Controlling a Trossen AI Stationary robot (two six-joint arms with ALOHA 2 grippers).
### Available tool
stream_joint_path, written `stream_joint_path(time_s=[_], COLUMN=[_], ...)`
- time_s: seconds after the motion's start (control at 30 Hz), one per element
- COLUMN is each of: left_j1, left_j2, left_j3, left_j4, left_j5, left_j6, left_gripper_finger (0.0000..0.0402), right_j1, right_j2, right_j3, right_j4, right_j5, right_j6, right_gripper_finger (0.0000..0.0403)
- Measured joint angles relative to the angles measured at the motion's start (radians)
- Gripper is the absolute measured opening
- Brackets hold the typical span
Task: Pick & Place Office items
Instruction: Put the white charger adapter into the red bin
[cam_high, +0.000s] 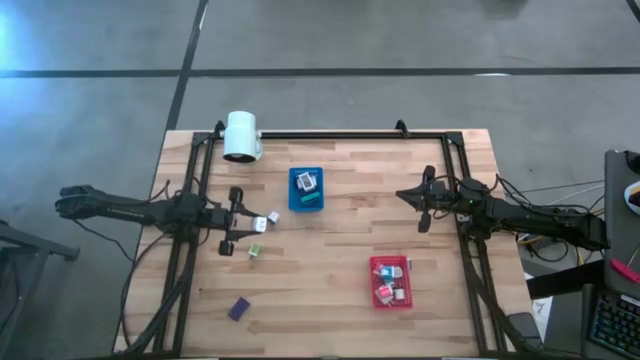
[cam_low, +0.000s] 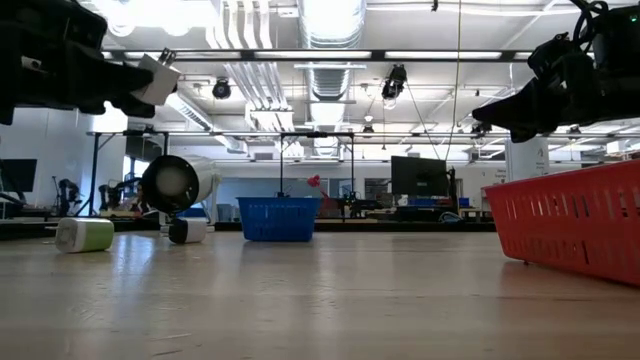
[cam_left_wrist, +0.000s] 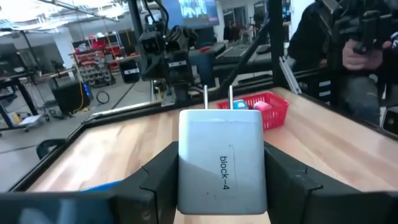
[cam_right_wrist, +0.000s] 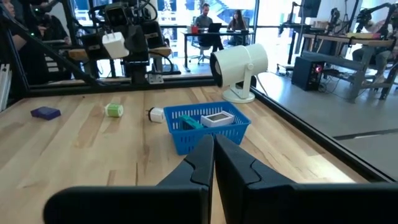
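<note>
Going by the overhead clock, the lamp sits around 11, one tray just above centre, the other tray down at 5, and a loose block at 7 near the table's edge.

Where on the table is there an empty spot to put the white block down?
Bare wood lies between the blue tray and the red tray, and along the near edge between the purple piece and the red tray. It is crowded by the left gripper, which holds the white block above a green piece. Both trays already hold items.
</note>
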Motion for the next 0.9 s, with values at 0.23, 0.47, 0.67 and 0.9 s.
stream_joint_path(time_s=[0.23, 0.47, 0.67, 0.9], left_j1=[0.000, 0.000, 0.000, 0.000], left_j2=[0.000, 0.000, -0.007, -0.007], left_j3=[0.000, 0.000, 0.000, 0.001], left_j4=[-0.006, -0.006, 0.002, 0.095], left_j5=[0.000, 0.009, 0.034, 0.034], left_j6=[0.003, 0.018, 0.025, -0.058], left_gripper_finger=[0.0176, 0.0176, 0.0176, 0.0176], right_j1=[0.000, 0.000, 0.000, 0.000], right_j2=[0.000, 0.000, 0.000, 0.000], right_j3=[0.000, 0.000, 0.000, 0.000], right_j4=[0.000, 0.000, -0.001, -0.002], right_j5=[0.000, 0.000, 0.000, 0.001], right_j6=[-0.001, -0.004, -0.005, -0.005], right_gripper_finger=[0.0008, 0.0008, 0.0008, 0.0008])
